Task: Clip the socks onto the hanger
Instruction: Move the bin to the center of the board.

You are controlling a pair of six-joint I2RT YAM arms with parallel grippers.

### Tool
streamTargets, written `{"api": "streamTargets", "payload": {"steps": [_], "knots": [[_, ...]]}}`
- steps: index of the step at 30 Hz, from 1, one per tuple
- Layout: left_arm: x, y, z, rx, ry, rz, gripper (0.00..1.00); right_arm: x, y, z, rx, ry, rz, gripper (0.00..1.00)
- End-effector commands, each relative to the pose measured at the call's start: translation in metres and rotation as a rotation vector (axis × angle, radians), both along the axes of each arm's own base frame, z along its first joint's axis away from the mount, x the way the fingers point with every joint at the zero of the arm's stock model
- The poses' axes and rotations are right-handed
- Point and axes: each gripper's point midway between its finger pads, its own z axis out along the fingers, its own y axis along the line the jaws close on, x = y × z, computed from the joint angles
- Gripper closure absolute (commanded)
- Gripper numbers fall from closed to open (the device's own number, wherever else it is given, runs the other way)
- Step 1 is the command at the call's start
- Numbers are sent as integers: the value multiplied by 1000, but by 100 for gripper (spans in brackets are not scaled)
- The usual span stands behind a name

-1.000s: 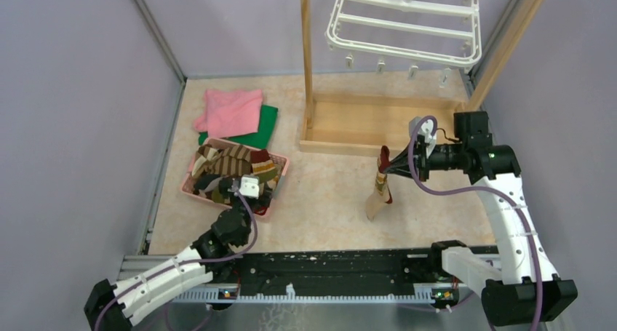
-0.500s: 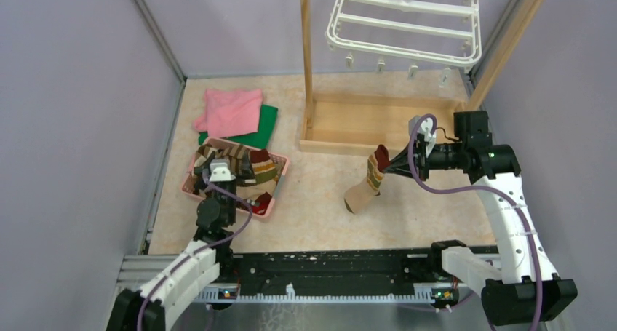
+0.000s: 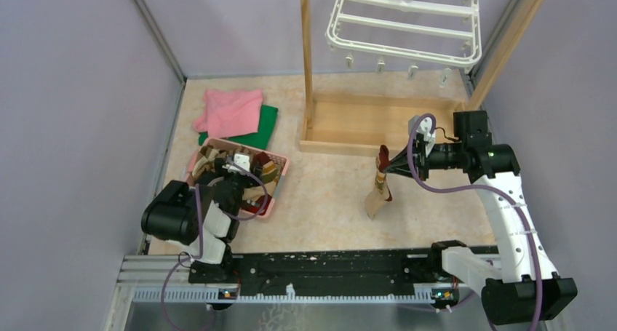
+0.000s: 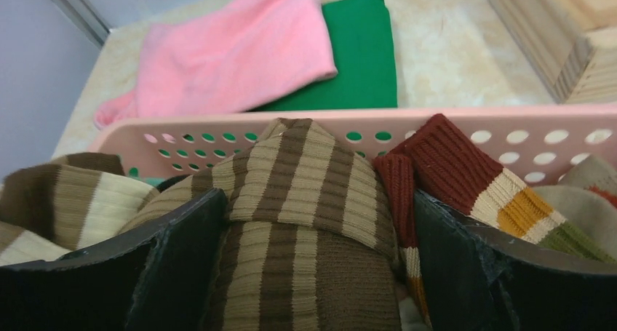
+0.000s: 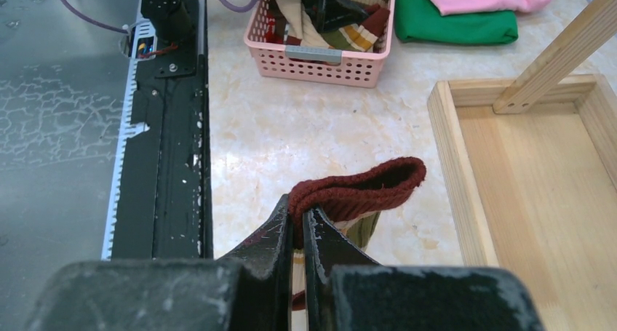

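Socks (image 3: 211, 156) piled in a pink basket (image 3: 268, 210) on the near left of the table (image 3: 320, 193), with one more sock (image 3: 379, 182) out to the right, well apart from the pile. Held by its dark red cuff in the right gripper (image 3: 391, 165), jaws pinched tight on it, toe end hanging down close to the table; touching or not, hard to tell. White hanger (image 3: 407, 25) up high at the far right, beside a wooden frame (image 3: 306, 54), with little clips (image 3: 412, 70) dangling along its near edge and the held sock well below them. Left gripper (image 3: 234, 177) down in the basket, jaws spread wide, one finger on each side of a brown-and-cream striped sock (image 4: 305, 193). Seen from the left wrist: round holes in the basket wall, a red-cuffed sock (image 4: 466, 171) with orange and green bands just right of the striped one, and a pink cloth (image 4: 240, 47) lying partly over a green cloth (image 4: 364, 54) beyond the basket. Seen from the right wrist: a grey tag (image 5: 313, 53) on the basket's right wall, any words on it too small to read, plus the open mouth of the held cuff and a black rail (image 5: 171, 164) along the near edge. Seen only from above: the hanger and its clips.
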Motion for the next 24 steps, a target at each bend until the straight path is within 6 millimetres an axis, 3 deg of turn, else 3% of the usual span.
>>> {"api": "streamTargets", "payload": {"steps": [1,5,10,24], "knots": [[11,5,26,-46,-123,1,1,1,3,7,12,-46,24,100],[18,10,21,-67,-85,26,1,-2,3,8,15,-52,30,100],[55,18,-2,-97,83,84,1,-3,3,6,20,-54,32,100],[57,26,-3,-112,88,109,1,3,2,0,1,-39,18,100]]}}
